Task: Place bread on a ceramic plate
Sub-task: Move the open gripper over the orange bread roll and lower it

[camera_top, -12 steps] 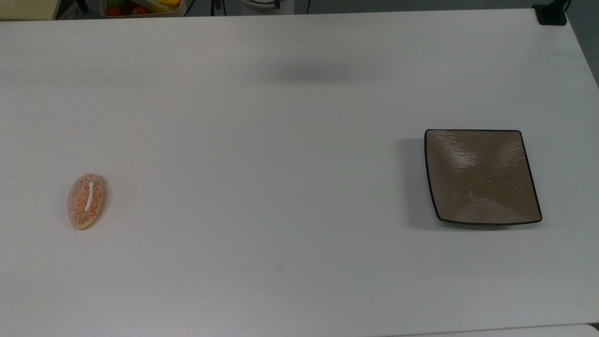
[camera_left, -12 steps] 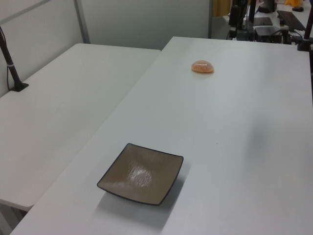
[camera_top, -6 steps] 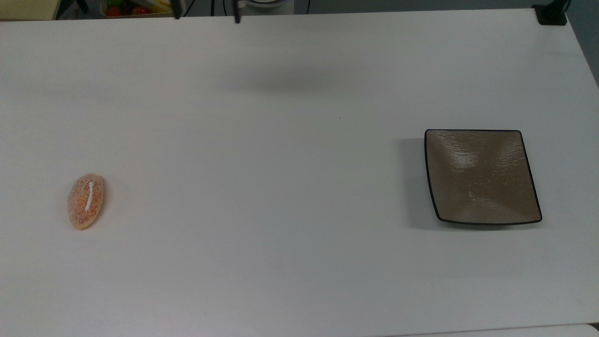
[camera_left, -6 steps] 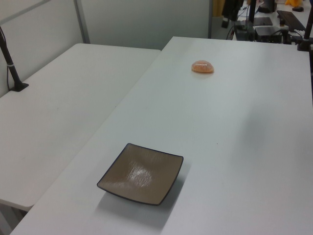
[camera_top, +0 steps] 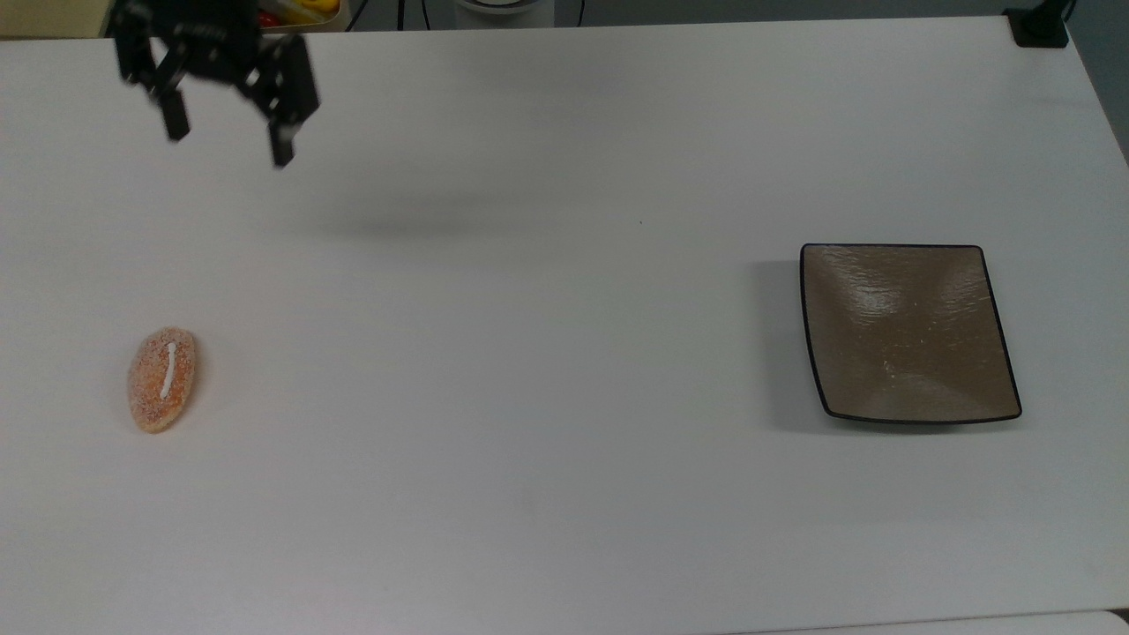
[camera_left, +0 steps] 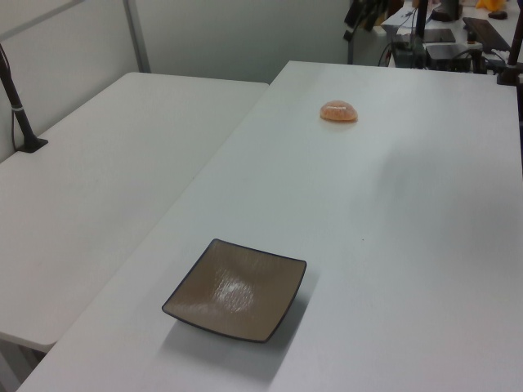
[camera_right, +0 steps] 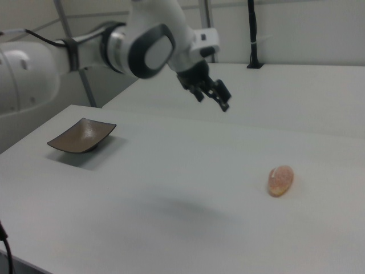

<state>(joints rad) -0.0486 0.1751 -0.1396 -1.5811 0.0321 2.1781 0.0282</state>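
Claw (camera_top: 227,145) spread wide, empty, hanging well apart from bread (camera_top: 162,379) on table

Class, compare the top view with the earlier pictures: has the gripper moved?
Yes. The gripper has come in from the top view's upper edge, leftward and down toward the bread, which lies unmoved.

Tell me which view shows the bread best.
The top view: the bread lies flat, its whole oval and white stripe visible. The right view shows it slantwise. In the left view it is a low dome far back.
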